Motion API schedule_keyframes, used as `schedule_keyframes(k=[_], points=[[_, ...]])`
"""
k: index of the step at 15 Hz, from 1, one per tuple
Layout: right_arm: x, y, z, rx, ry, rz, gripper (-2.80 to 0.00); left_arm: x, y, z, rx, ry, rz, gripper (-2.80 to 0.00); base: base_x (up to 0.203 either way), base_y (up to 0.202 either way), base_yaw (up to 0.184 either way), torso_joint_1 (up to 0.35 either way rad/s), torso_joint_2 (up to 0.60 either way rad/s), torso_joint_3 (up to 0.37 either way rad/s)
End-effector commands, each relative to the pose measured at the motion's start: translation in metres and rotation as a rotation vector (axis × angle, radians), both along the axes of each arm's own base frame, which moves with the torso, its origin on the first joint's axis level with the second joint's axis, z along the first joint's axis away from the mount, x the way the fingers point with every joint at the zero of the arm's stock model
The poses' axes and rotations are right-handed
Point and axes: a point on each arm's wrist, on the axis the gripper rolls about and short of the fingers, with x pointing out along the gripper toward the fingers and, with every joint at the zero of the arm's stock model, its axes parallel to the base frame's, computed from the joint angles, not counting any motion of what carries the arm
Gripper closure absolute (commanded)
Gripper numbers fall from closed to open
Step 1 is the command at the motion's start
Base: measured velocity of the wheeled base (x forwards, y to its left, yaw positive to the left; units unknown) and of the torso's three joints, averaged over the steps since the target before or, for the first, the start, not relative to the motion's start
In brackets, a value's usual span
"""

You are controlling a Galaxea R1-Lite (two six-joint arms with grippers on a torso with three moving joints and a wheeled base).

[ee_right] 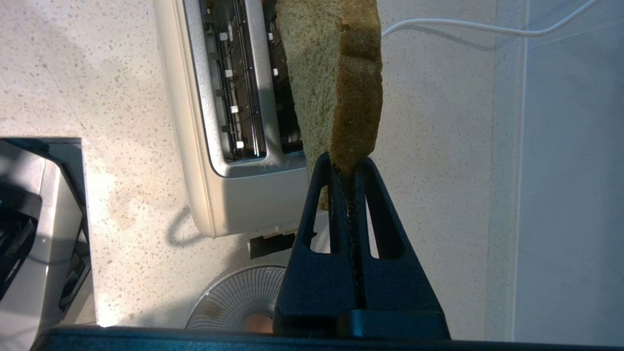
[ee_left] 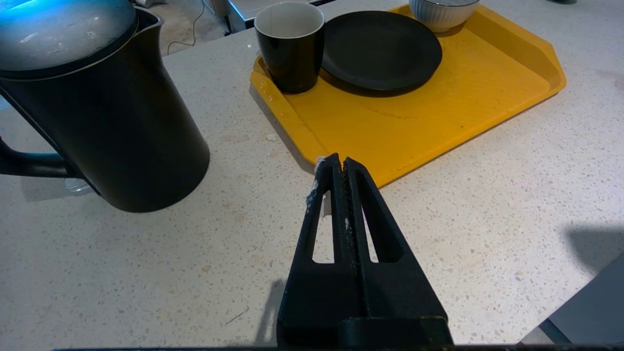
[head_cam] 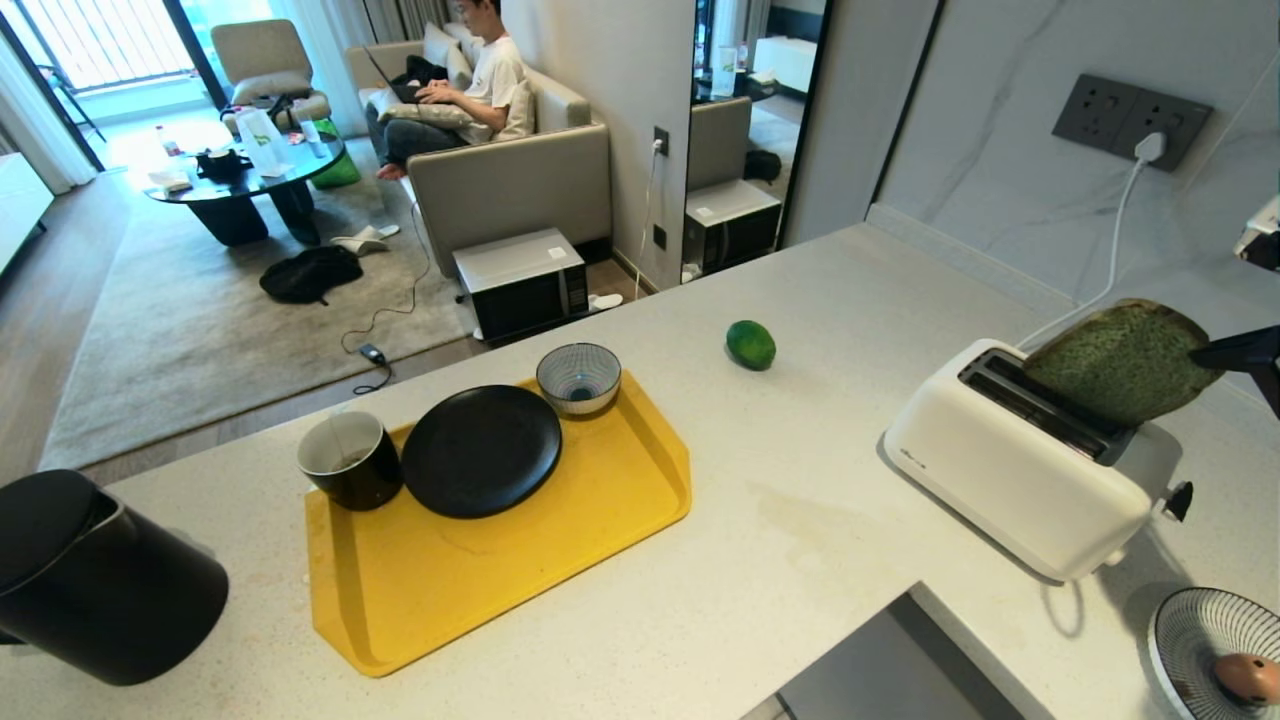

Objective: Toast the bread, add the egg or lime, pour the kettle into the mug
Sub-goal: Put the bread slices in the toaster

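Note:
My right gripper is shut on the crust of the pale green bread, which hangs tilted over the far slot of the white toaster, its lower corner at the slot's mouth. In the right wrist view the bread sits above the slots of the toaster. The lime lies on the counter. The egg rests in a striped plate at the front right. The black kettle stands at the front left, the black mug on the yellow tray. My left gripper is shut and empty near the tray's edge.
A black plate and a blue-striped bowl share the tray. The striped plate is at the counter's front right corner. The toaster's white cord runs to a wall socket. A person sits on a sofa far behind.

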Motion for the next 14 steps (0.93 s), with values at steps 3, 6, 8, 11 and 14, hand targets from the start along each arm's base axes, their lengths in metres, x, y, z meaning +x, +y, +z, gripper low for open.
schedule_keyframes(k=[3, 6, 8, 11, 14], points=[[-0.003, 0.003, 0.001, -0.004, -0.003, 0.013, 0.0, 0.0, 0.0, 0.0, -0.002, 0.001, 0.0, 0.0, 0.0, 0.0, 0.0, 0.0, 0.0, 0.0], [-0.001, 0.01, 0.003, -0.007, -0.013, 0.041, 0.0, 0.0, 0.0, 0.0, -0.002, 0.001, 0.0, 0.0, 0.0, 0.0, 0.0, 0.0, 0.0, 0.0], [0.0, 0.013, 0.004, -0.007, -0.021, 0.055, 0.0, 0.0, 0.0, 0.0, -0.002, 0.002, 0.0, 0.0, 0.0, 0.0, 0.0, 0.0, 0.0, 0.0], [0.005, 0.012, 0.003, -0.005, -0.016, 0.054, 0.0, 0.0, 0.0, 0.0, -0.002, 0.002, 0.001, 0.0, 0.0, 0.0, 0.0, 0.0, 0.0, 0.0], [0.012, 0.01, 0.003, -0.005, -0.014, 0.051, 0.0, 0.0, 0.0, 0.0, -0.002, 0.001, 0.001, 0.0, 0.0, 0.0, 0.0, 0.0, 0.0, 0.0]])
